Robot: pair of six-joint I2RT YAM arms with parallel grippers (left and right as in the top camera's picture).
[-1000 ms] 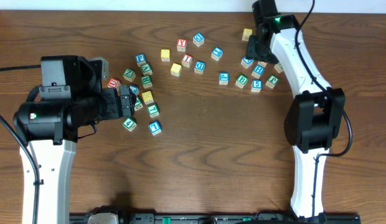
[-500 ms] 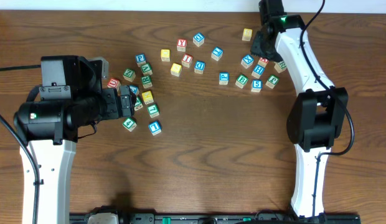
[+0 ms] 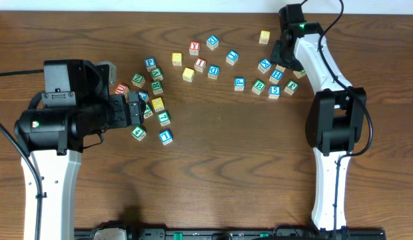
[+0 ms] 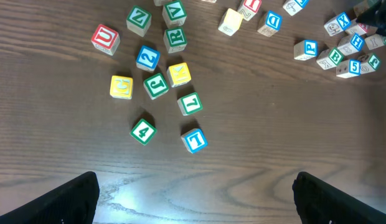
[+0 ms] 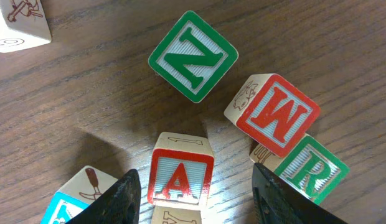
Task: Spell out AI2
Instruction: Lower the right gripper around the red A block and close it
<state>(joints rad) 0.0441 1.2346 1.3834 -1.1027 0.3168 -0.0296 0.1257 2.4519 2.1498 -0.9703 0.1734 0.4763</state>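
Note:
The red-framed "A" cube (image 5: 180, 177) lies on the wooden table between the fingers of my right gripper (image 5: 195, 174), which is open with a gap on each side of the cube. From overhead the right gripper (image 3: 281, 57) covers most of that cube. In the upper middle of the table lies the red "I" cube (image 3: 200, 65). The blue "2" cube (image 4: 147, 58) sits in the left cluster, ahead of my left gripper (image 4: 196, 205), which is wide open over bare wood with nothing between its fingers.
Close around the "A" are a green "N" (image 5: 193, 56), a red "W" (image 5: 277, 115), a green "R" (image 5: 311, 171) and a blue-edged cube (image 5: 68, 199). A blue "1" cube (image 4: 194, 140) and a green "4" (image 4: 143, 130) lie nearest the left gripper. A red "Y" (image 3: 194, 48) sits farther back.
My right gripper has shifted right and come down over the right cluster, straddling the "A" cube. The left arm and the cubes have not moved.

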